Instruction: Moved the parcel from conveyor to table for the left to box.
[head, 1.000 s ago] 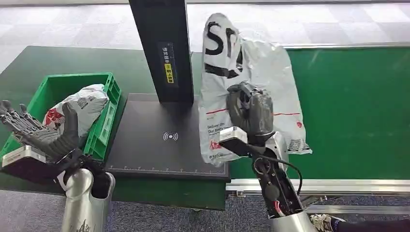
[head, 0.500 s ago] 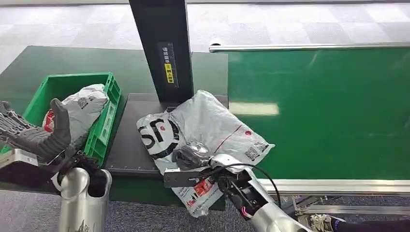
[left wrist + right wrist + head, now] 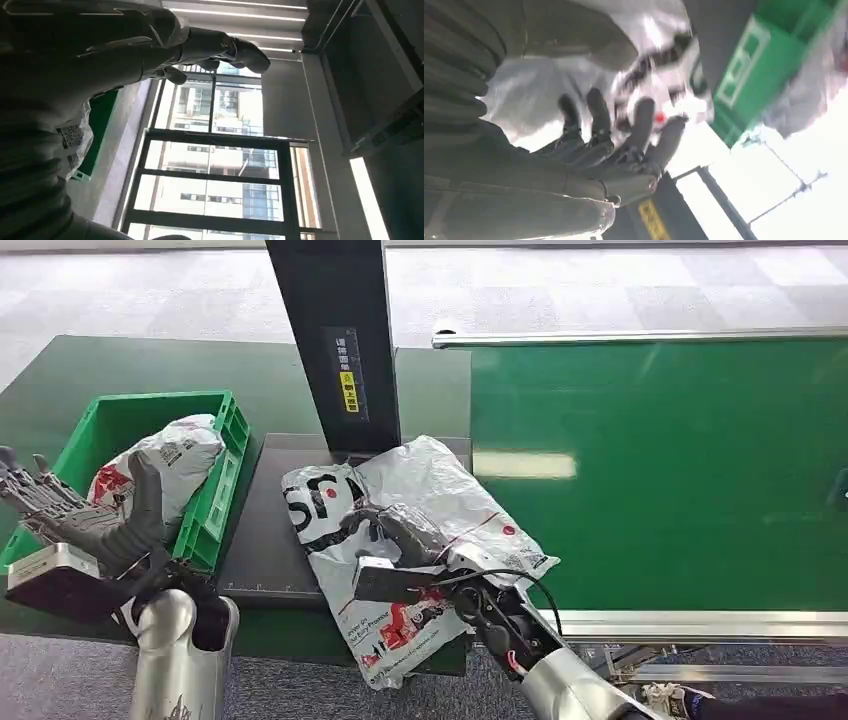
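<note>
The parcel (image 3: 420,530), a grey plastic mailing bag with black lettering, lies flat on the dark scanner plate (image 3: 280,530), its near end hanging over the front edge of the surface (image 3: 60,370). This placement puts it mostly off the green conveyor (image 3: 680,470) and within reach of the left arm, which appears to be the purpose of the transfer.

The right robot hand (image 3: 395,530) rests on top of the parcel. In the right wrist view its fingers (image 3: 644,120) are spread apart against the bag, not wrapped around it, so the hold looks released or nearly so; the picture is blurred.

The left robot hand (image 3: 80,515) is raised in front of the green crate (image 3: 215,490), left of the scanner plate, fingers apart and holding nothing. It appears positioned to take over.

Count: two parcels, one on the scanner plate and one second parcel (image 3: 165,460) already inside the crate; one crate; one black scanner post (image 3: 335,340) standing at the back of the plate.
</note>
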Robot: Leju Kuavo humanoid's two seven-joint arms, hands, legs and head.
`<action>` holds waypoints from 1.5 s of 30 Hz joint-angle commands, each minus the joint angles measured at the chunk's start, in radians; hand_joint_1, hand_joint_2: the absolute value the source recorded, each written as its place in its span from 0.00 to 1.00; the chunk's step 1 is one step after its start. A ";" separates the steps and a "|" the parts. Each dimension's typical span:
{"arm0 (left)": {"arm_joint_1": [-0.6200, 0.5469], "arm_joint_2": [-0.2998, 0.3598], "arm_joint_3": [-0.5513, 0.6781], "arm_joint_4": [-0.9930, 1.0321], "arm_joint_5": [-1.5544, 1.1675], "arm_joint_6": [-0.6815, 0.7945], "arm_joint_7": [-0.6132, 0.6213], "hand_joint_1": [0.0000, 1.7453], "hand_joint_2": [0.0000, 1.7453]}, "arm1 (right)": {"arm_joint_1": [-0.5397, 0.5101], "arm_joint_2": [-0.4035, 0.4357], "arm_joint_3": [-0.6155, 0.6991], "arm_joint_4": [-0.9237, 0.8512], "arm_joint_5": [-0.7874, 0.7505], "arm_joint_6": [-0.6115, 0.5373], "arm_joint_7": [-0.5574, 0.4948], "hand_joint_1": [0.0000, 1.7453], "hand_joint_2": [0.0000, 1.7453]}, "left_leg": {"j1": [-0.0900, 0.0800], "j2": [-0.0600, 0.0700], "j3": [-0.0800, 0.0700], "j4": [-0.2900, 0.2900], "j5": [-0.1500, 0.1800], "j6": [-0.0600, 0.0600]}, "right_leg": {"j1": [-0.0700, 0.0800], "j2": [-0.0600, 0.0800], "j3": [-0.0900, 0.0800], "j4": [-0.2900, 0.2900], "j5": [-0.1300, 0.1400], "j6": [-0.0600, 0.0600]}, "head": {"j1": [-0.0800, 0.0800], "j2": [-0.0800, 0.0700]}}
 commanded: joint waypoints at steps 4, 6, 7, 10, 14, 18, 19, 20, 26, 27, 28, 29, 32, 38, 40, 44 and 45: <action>0.012 0.061 -0.072 0.101 0.030 0.003 0.000 0.00 1.00 | 0.060 -0.046 -0.139 -0.209 -0.091 -0.104 -0.002 0.00 1.00 | 0.000 -0.003 0.003 -0.002 0.000 0.001 | 0.000 -0.003 0.004 -0.002 -0.001 0.000 | 0.000 0.000; 0.010 0.069 -0.086 0.118 0.032 -0.005 0.000 0.00 1.00 | 0.073 -0.049 -0.149 -0.234 -0.117 -0.104 -0.006 0.00 1.00 | 0.000 -0.003 0.003 -0.002 0.000 0.001 | 0.000 -0.003 0.004 -0.002 -0.001 0.000 | 0.000 0.000; 0.006 0.076 -0.099 0.146 0.031 -0.024 0.000 0.00 1.00 | 0.085 -0.049 -0.167 -0.255 -0.149 -0.112 -0.016 0.00 1.00 | 0.000 -0.004 0.003 -0.002 0.000 0.001 | 0.000 -0.003 0.004 -0.002 -0.001 0.000 | 0.000 0.000; -0.021 0.109 -0.164 0.286 -0.010 -0.138 0.034 0.00 1.00 | 0.111 -0.032 -0.244 -0.301 -0.282 -0.122 -0.047 0.00 1.00 | -0.001 -0.004 0.003 -0.002 0.001 0.001 | -0.001 -0.004 0.004 -0.002 -0.001 0.000 | 0.000 0.000; -0.037 0.121 -0.209 0.387 0.021 -0.358 0.123 0.00 1.00 | 0.125 -0.024 -0.314 -0.332 -0.424 -0.104 -0.042 0.00 1.00 | -0.001 -0.004 0.002 -0.001 0.001 0.001 | -0.001 -0.004 0.002 -0.001 -0.001 0.000 | 0.000 0.000; -0.040 0.124 -0.257 0.463 0.001 -0.521 0.167 0.00 1.00 | 0.122 -0.023 -0.360 -0.334 -0.536 -0.117 -0.059 0.00 1.00 | -0.001 -0.002 0.002 -0.001 0.000 0.001 | -0.001 -0.002 0.002 -0.001 0.000 0.000 | 0.000 0.000; -0.043 0.124 -0.265 0.471 -0.015 -0.522 0.165 0.00 1.00 | 0.122 -0.025 -0.363 -0.337 -0.546 -0.121 -0.060 0.00 1.00 | -0.001 -0.004 0.003 -0.002 0.001 0.001 | -0.001 -0.004 0.004 -0.002 -0.001 0.000 | 0.000 0.000; -0.056 0.138 -0.306 0.497 -0.084 -0.528 0.199 0.00 1.00 | 0.124 -0.021 -0.381 -0.344 -0.577 -0.129 -0.063 0.00 1.00 | -0.001 -0.004 0.002 -0.002 0.000 0.001 | -0.001 -0.003 0.003 -0.002 -0.001 0.000 | 0.000 0.000; -0.150 0.139 -0.419 0.674 -0.380 -0.461 0.369 0.00 1.00 | 0.146 -0.039 -0.412 -0.419 -0.651 -0.204 -0.050 0.00 1.00 | -0.001 -0.005 0.001 -0.001 0.001 0.001 | -0.001 -0.005 0.002 -0.001 -0.001 0.000 | 0.000 0.000; -0.169 0.133 -0.432 0.713 -0.434 -0.449 0.403 0.00 1.00 | 0.153 -0.047 -0.409 -0.432 -0.654 -0.211 -0.041 0.00 1.00 | -0.001 -0.005 0.001 -0.001 0.001 0.001 | -0.001 -0.005 0.002 -0.001 -0.001 0.000 | 0.000 0.000; -0.170 0.131 -0.433 0.715 -0.435 -0.448 0.403 0.00 1.00 | 0.155 -0.049 -0.410 -0.432 -0.654 -0.210 -0.041 0.00 1.00 | -0.001 -0.006 0.002 -0.001 0.001 0.001 | -0.001 -0.006 0.003 -0.002 -0.001 0.000 | 0.000 0.000; -0.192 0.139 -0.464 0.755 -0.512 -0.433 0.448 0.00 1.00 | 0.156 -0.050 -0.410 -0.433 -0.662 -0.209 -0.031 0.00 1.00 | -0.001 -0.004 0.001 -0.001 0.000 0.001 | -0.001 -0.004 0.002 -0.001 0.000 0.000 | 0.000 0.000; -0.229 0.138 -0.508 0.837 -0.645 -0.420 0.548 0.00 1.00 | 0.150 -0.060 -0.399 -0.408 -0.653 -0.208 -0.007 0.00 1.00 | -0.001 -0.003 0.002 -0.001 0.000 0.001 | -0.001 -0.003 0.002 -0.001 0.000 0.000 | 0.000 0.000; -0.249 0.106 -0.461 0.920 -0.742 -0.463 0.562 0.02 1.00 | 0.135 -0.072 -0.372 -0.328 -0.619 -0.171 0.046 0.00 1.00 | 0.000 -0.002 0.003 -0.001 0.000 0.001 | -0.001 -0.002 0.003 -0.002 0.000 0.000 | 0.000 0.000; -0.246 0.105 -0.455 0.916 -0.743 -0.459 0.552 0.15 1.00 | 0.137 -0.073 -0.372 -0.320 -0.618 -0.165 0.049 0.00 1.00 | 0.000 -0.002 0.003 -0.002 0.000 0.001 | 0.000 -0.001 0.004 -0.003 0.000 0.000 | 0.000 0.000; -0.224 0.099 -0.422 0.888 -0.771 -0.456 0.537 1.00 1.00 | 0.132 -0.076 -0.363 -0.280 -0.590 -0.135 0.085 0.00 1.00 | 0.000 -0.001 0.002 -0.001 0.000 0.001 | 0.000 0.000 0.003 -0.002 0.000 0.000 | 0.000 0.000; -0.216 0.098 -0.413 0.880 -0.774 -0.450 0.535 1.00 1.00 | 0.125 -0.087 -0.345 -0.252 -0.557 -0.131 0.130 0.00 1.00 | 0.000 0.000 0.002 -0.001 0.000 0.001 | 0.000 0.000 0.002 -0.001 0.000 0.000 | 0.000 0.000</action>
